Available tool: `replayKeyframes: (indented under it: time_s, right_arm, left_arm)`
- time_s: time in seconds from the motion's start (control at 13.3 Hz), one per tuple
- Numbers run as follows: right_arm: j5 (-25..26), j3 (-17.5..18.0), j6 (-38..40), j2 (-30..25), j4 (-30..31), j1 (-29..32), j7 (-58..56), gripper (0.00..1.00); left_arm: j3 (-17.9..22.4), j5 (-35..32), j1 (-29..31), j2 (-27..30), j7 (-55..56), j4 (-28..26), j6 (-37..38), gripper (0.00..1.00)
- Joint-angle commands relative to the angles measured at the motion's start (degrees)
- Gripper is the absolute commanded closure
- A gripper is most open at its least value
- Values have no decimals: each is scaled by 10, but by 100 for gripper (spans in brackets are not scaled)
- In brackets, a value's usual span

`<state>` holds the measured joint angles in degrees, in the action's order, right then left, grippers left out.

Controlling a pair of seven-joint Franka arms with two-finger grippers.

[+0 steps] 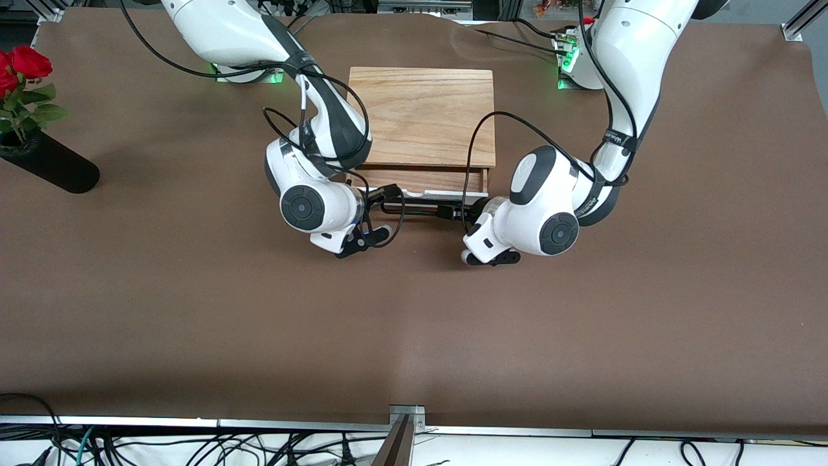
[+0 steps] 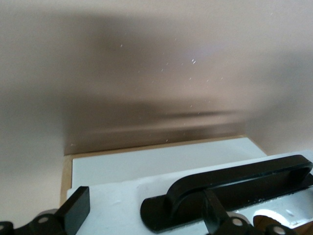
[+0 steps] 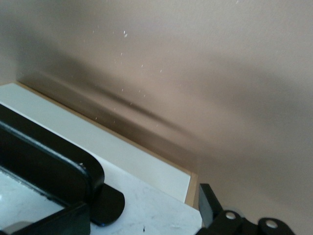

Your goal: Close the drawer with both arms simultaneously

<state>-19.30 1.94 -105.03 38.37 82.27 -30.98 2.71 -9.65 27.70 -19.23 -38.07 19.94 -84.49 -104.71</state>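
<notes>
The drawer [image 1: 446,192] stands a little way out of the light oak casing [image 1: 420,110], and a narrow strip of its light wood bottom [image 1: 420,176] shows. Its white front panel [image 2: 122,193] [image 3: 146,208] faces the front camera and carries a black bar handle [image 1: 420,208] [image 2: 234,178] [image 3: 44,161]. My left gripper [image 1: 467,210] [image 2: 144,208] is open against the panel at the handle's end toward the left arm, with one finger [image 2: 76,205] on bare panel. My right gripper [image 1: 387,199] [image 3: 139,210] is open at the handle's other end, its fingers [image 3: 208,198] astride the handle's foot.
A black vase [image 1: 52,165] with red roses [image 1: 22,68] stands near the right arm's end of the table. Brown mat [image 1: 414,323] stretches from the drawer to the table's front edge. Black cables hang from both arms beside the casing.
</notes>
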Motion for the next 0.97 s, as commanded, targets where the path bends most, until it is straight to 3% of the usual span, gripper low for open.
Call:
replayKeyframes:
  time_s: [0.0, 0.15, 0.22, 0.3, 0.38, 0.45, 0.53, 0.6, 0.67, 0.9]
  right_arm:
    - [1, 1, 75, 2, 7, -7, -10, 0]
    - [-4, 1, 101, 4, -12, -3, -10, 0]
    - [-11, 0, 105, 4, -13, -1, -10, 0]
    - [-15, 0, 111, 4, -14, 2, -10, 0]
    - [-15, 0, 112, 4, -14, 3, -10, 0]
    - [-16, 0, 113, 4, -14, 3, -10, 0]
    - [-16, 0, 116, 4, -14, 3, -10, 0]
    - [-15, -1, 126, 4, -14, 4, -10, 0]
    - [-15, -1, 130, 4, -14, 7, -10, 0]
    - [-17, -1, 140, 4, -15, 7, -10, 0]
  left_arm:
    - [-5, -12, 23, 33, 11, -19, 46, 2]
    - [-5, -13, 27, 42, 11, -19, 62, 37]
    - [-5, -13, 28, 44, 10, -20, 67, 43]
    - [-5, -13, 27, 45, 10, -22, 71, 43]
    - [-5, -12, 26, 47, 11, -26, 71, 42]
    - [-5, -12, 23, 50, 14, -30, 72, 35]
    - [-6, -12, 20, 52, 15, -38, 72, 23]
    - [-12, -12, 20, 54, 15, -51, 72, 5]
    - [-17, -13, 20, 55, 15, -63, 72, 0]
    - [-23, -13, 20, 60, 14, -81, 72, 0]
